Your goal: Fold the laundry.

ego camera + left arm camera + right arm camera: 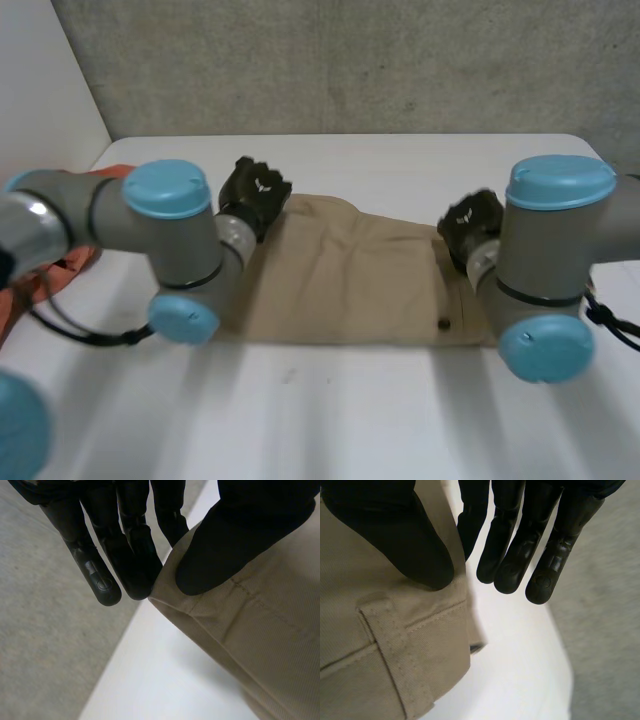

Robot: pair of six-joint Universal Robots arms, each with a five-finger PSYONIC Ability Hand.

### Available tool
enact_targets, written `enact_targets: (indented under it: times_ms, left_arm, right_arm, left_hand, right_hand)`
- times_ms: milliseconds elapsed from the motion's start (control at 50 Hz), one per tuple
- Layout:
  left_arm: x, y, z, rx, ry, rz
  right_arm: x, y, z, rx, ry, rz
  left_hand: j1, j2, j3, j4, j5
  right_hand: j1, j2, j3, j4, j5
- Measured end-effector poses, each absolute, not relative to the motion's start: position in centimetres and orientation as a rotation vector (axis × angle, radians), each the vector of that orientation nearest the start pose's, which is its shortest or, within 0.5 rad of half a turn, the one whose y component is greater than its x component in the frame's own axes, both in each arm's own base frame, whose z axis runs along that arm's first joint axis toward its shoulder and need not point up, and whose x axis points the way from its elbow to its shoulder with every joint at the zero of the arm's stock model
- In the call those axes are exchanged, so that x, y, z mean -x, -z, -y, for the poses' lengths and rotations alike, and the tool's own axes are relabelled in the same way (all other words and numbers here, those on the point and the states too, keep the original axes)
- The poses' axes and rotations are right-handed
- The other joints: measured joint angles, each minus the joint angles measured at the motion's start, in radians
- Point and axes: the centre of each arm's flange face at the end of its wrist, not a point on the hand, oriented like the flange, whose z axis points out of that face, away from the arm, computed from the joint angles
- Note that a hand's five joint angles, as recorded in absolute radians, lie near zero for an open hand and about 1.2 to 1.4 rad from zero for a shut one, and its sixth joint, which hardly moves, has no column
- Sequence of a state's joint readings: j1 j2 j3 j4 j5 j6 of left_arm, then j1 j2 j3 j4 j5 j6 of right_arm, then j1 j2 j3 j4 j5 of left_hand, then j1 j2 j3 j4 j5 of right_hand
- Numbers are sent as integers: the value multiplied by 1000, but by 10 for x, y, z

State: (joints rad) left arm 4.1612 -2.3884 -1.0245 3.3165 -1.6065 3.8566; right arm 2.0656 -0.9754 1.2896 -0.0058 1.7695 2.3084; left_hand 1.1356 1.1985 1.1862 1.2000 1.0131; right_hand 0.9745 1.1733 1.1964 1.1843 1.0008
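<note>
Khaki trousers [350, 275]: held up over worktop [330, 410], long axis running side to side between the arms. Left robot hand [253, 192] pinches one end's far corner, thumb on top. Right robot hand [468, 225] likewise pinches the opposite end.

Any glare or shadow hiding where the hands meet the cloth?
Head view: no glare on the cloth. Left wrist view: the left hand stands out against it; soft shadow on the table along the hem. Right wrist view: right hand likewise.

The right hand [412, 542], thumb on top, seems to pinch the tan trousers [355, 610] at their edge.
</note>
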Motion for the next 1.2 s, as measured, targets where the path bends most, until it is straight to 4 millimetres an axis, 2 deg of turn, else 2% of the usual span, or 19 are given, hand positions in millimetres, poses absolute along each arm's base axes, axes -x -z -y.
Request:
enact_targets:
  times_ms: [100,220,340,500,520,540,560,580,600,620,640,680,760,820,900,980,1040,1120,1200]
  left_arm:
    - [377,-154,366,-1244,2105,-1706]
    - [393,-135,390,-1229,2150,-1584]
    - [400,-119,401,-1208,2177,-1520]
    - [401,-111,406,-1166,2196,-1510]
    - [401,-111,406,-1162,2197,-1511]
    - [400,-111,407,-1151,2197,-1513]
    - [399,-112,407,-1141,2196,-1517]
    - [399,-112,407,-1126,2193,-1526]
    - [398,-112,407,-1117,2192,-1532]
    - [397,-112,407,-1099,2191,-1549]
    - [397,-113,406,-1079,2193,-1573]
    - [397,-117,404,-1048,2204,-1614]
    - [396,-140,394,-977,2249,-1744]
    - [390,-163,383,-931,2277,-1861]
    - [380,-188,366,-899,2288,-1977]
    - [368,-204,347,-913,2277,-2056]
    - [357,-211,328,-959,2253,-2115]
    - [339,-214,295,-1045,2197,-2201]
    - [328,-212,277,-1069,2168,-2254]
  right_arm:
    - [-308,-169,334,1564,2250,-2254]
    - [-323,-152,364,1584,2453,-2140]
    - [-330,-141,380,1559,2562,-2085]
    - [-330,-133,386,1537,2579,-2106]
    - [-329,-132,386,1526,2578,-2132]
    - [-327,-132,387,1516,2577,-2151]
    - [-326,-132,387,1508,2576,-2165]
    - [-324,-134,388,1489,2578,-2187]
    - [-323,-135,388,1477,2579,-2197]
    - [-321,-139,389,1449,2582,-2211]
    - [-318,-146,389,1402,2587,-2225]
    - [-313,-161,389,1315,2591,-2235]
    - [-300,-199,384,1125,2548,-2232]
    - [-288,-226,375,1030,2439,-2235]
    - [-271,-242,361,958,2239,-2293]
    - [-254,-242,349,906,2035,-2387]
    - [-240,-232,340,875,1875,-2464]
    - [-218,-208,323,855,1679,-2529]
    - [-208,-191,314,852,1617,-2531]
  left_hand:
    - [0,0,0,0,0]
    - [0,0,0,0,0]
    - [0,0,0,0,0]
    - [-8,-36,-30,-34,-27]
    - [-8,-36,-30,-34,-27]
    - [-223,-262,-248,-262,-245]
    - [-367,-411,-376,-394,-376]
    - [-570,-574,-554,-577,-558]
    - [-642,-656,-615,-639,-620]
    - [-867,-857,-835,-863,-840]
    - [-939,-960,-943,-962,-936]
    - [-945,-992,-974,-997,-965]
    - [-945,-995,-975,-998,-965]
    - [-945,-995,-975,-998,-965]
    - [-945,-995,-975,-998,-966]
    - [-945,-995,-975,-998,-965]
    - [-945,-995,-975,-998,-965]
    - [-945,-995,-975,-998,-965]
    - [-945,-995,-975,-998,-965]
  right_hand:
    - [0,0,0,0,2]
    - [0,0,0,0,2]
    - [0,0,0,0,2]
    - [0,-1,-6,-3,0]
    - [-134,-192,-192,-182,-166]
    - [-267,-356,-363,-350,-330]
    - [-351,-446,-464,-450,-433]
    - [-548,-645,-665,-652,-637]
    - [-598,-724,-723,-710,-696]
    - [-712,-867,-876,-862,-845]
    - [-769,-945,-969,-947,-927]
    - [-774,-958,-984,-954,-935]
    - [-774,-958,-984,-954,-935]
    - [-774,-958,-984,-954,-935]
    - [-774,-958,-984,-954,-935]
    - [-773,-956,-982,-953,-934]
    - [-769,-933,-957,-947,-924]
    - [-689,-842,-861,-849,-843]
    - [-676,-835,-847,-835,-829]
